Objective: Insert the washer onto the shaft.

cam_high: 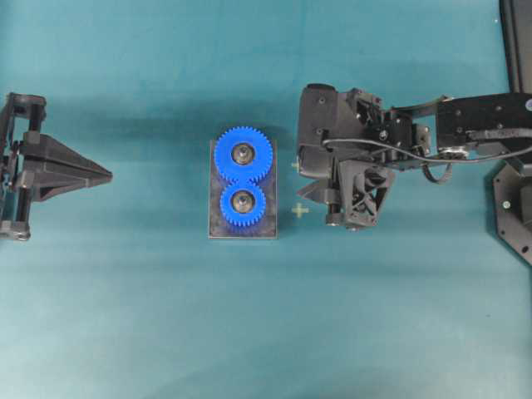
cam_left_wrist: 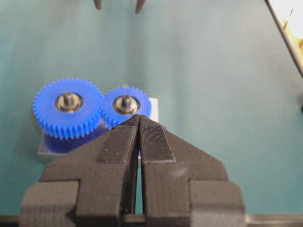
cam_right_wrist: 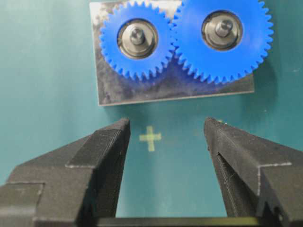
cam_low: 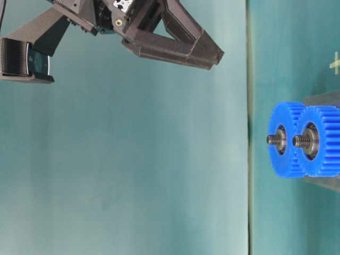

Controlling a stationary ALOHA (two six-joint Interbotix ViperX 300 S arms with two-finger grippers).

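Observation:
Two meshed blue gears, a large one and a small one, stand on a metal plate. A threaded shaft rises from the large gear's hub and another shaft from the small gear's. The washer is out of view. My right gripper hangs open above the table just right of the plate, nothing between its fingers; below it lies a yellow cross. My left gripper rests far left, shut on nothing, pointing at the gears.
Two yellow crosses mark the teal table right of the plate. The right arm's base and a dark panel stand at the right edge. From table level the shafts stick up past the gear faces.

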